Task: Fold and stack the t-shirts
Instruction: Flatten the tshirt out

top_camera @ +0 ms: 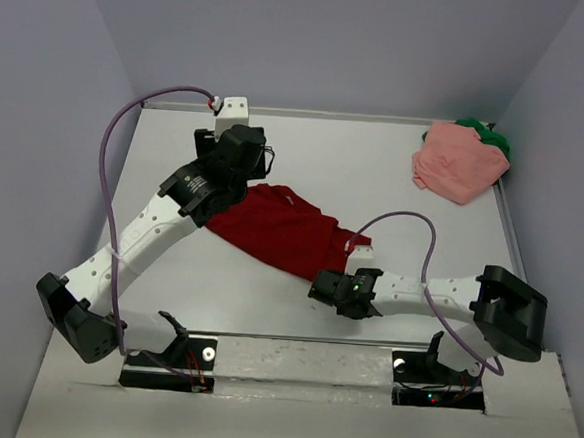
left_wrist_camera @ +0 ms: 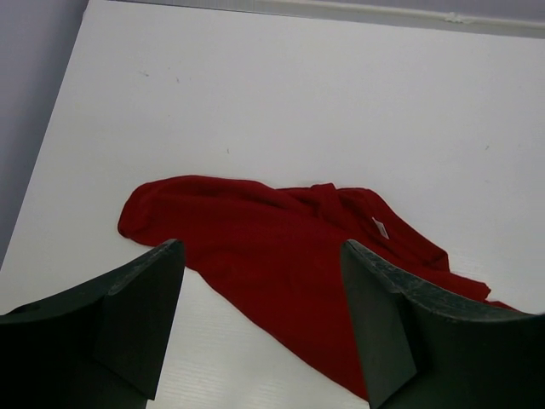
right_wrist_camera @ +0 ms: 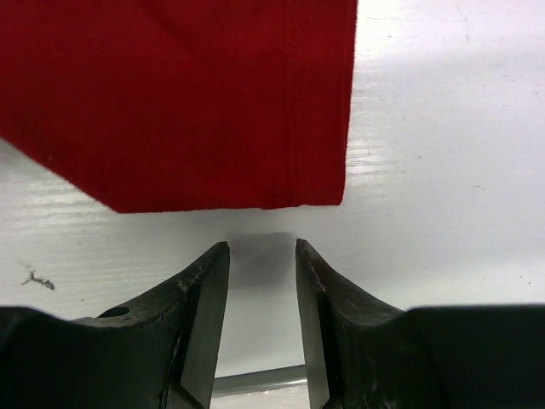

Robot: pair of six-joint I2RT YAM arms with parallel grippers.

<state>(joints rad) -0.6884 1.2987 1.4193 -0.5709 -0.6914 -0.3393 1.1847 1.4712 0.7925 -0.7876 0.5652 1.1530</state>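
A: Closest to the lens in the right wrist view is the right gripper [right_wrist_camera: 261, 247]. How do its jaws stand?

B: They are partly apart, with a narrow gap and nothing in it. Only bare worktop [top_camera: 355, 173] shows through the gap.

A: And where is the dark red shirt [top_camera: 281, 228] from there?

B: Just ahead of the tips. Its stitched hem ends in a squared corner a little short of them, and the cloth does not touch them.

A: How does the shirt lie overall?

B: It is spread loosely in the middle of the worktop, slanting from far left to near right, with some creases. The right gripper sits at its near right end.

A: What about the left gripper [left_wrist_camera: 262, 256]?

B: Its jaws are wide apart and hold nothing. It is over the far left end of the shirt, and its wrist view looks along the cloth, where a small white label [left_wrist_camera: 381, 228] shows. The tips are well above the cloth and do not touch it.

A: And the other shirts?

B: The pink shirt [top_camera: 458, 161] is bunched in the far right corner, well apart from both arms. The green shirt [top_camera: 490, 139] peeks out from behind it, touching it
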